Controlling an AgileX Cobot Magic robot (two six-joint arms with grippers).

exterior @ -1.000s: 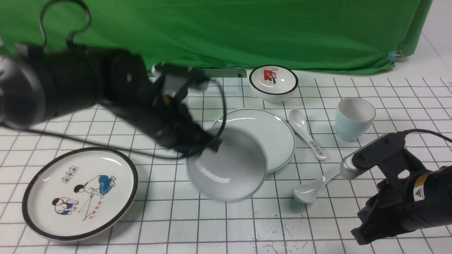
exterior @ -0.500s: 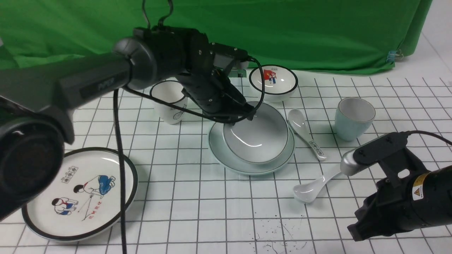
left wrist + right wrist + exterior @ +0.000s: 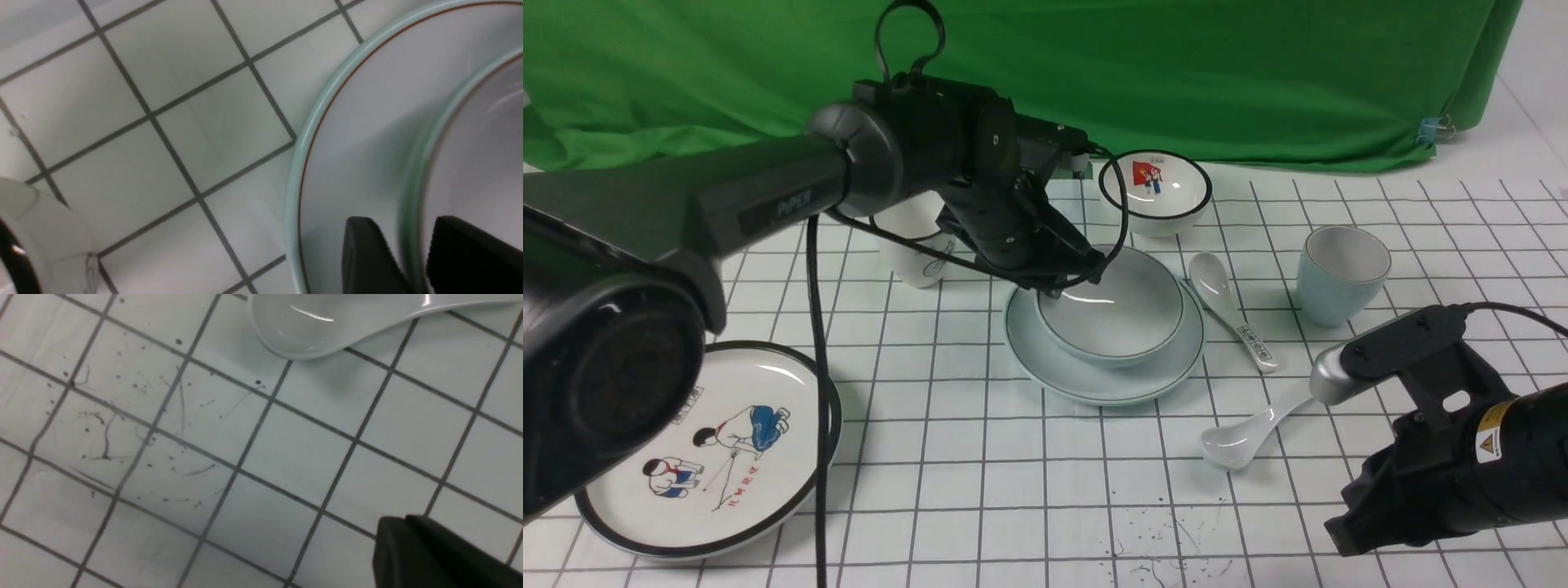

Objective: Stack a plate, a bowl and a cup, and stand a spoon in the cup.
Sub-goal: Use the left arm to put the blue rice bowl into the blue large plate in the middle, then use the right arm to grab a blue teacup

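The pale grey-blue bowl (image 3: 1115, 314) sits in the pale blue-green plate (image 3: 1094, 380) at the table's middle. My left gripper (image 3: 1072, 282) is opening at the bowl's far left rim, one finger inside and one outside. In the left wrist view the gripper (image 3: 404, 228) straddles the bowl (image 3: 482, 143) over the plate (image 3: 359, 102). The pale blue cup (image 3: 1342, 273) stands empty to the right. The plain white spoon (image 3: 1241, 437) lies right of the plate; its bowl also shows in the right wrist view (image 3: 310, 326). My right gripper (image 3: 1347, 539) hovers shut and empty near the front right (image 3: 402, 526).
A printed-handle spoon (image 3: 1233, 306) lies between plate and cup. A black-rimmed picture bowl (image 3: 1156, 192) stands behind the plate. The bicycle cup (image 3: 915, 245) stands behind my left arm, also in the left wrist view (image 3: 24, 228). The cartoon plate (image 3: 629, 425) lies front left.
My left arm swung the bowl from the front over the plate and set it down level in the plate. The right arm has barely moved.
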